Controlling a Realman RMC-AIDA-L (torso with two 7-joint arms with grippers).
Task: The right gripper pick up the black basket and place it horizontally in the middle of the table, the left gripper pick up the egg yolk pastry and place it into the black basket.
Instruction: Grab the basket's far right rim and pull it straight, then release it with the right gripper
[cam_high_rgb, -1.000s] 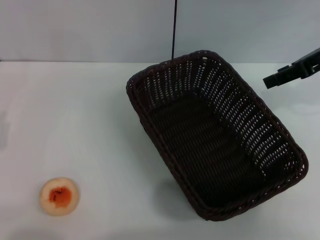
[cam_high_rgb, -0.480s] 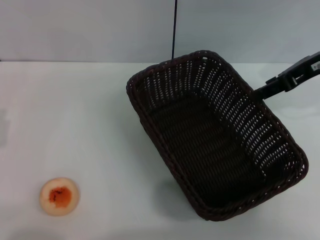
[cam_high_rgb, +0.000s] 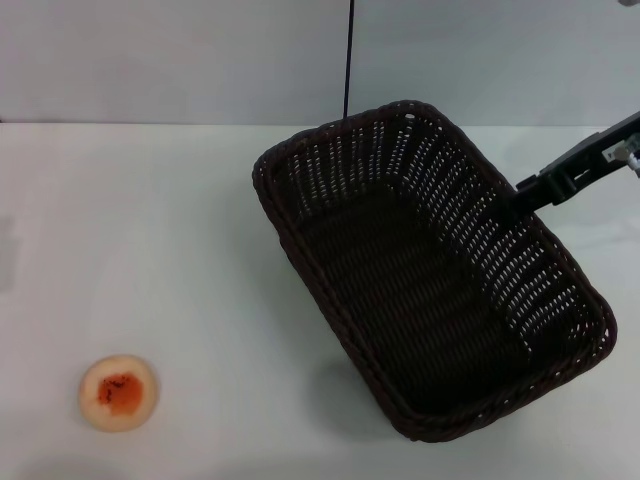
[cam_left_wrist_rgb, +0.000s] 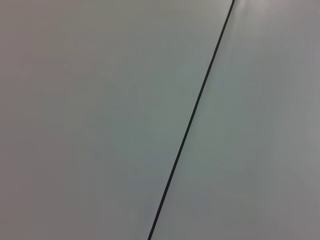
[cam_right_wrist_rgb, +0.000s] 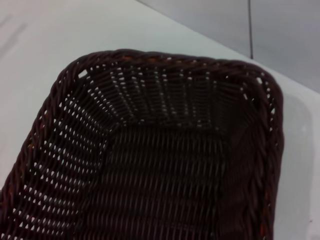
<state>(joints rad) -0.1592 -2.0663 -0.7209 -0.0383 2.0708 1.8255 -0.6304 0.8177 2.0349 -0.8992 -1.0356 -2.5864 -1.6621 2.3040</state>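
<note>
The black basket (cam_high_rgb: 430, 270) lies at a slant on the white table (cam_high_rgb: 150, 230), right of the middle, its open side up and nothing inside. The right wrist view looks down into the black basket (cam_right_wrist_rgb: 150, 165) from close above one end. My right gripper (cam_high_rgb: 528, 190) comes in from the right edge of the head view, its tip at the basket's far right rim. The egg yolk pastry (cam_high_rgb: 118, 392), cream with an orange-red centre, sits near the table's front left corner, far from the basket. My left gripper shows in no view.
A grey wall (cam_high_rgb: 200, 60) with a thin black vertical seam (cam_high_rgb: 347, 60) stands behind the table. The left wrist view shows only this wall (cam_left_wrist_rgb: 100, 120) and seam (cam_left_wrist_rgb: 190, 130).
My right gripper has moved down and left, from clear of the basket to its far right rim. Basket and pastry have not shifted.
</note>
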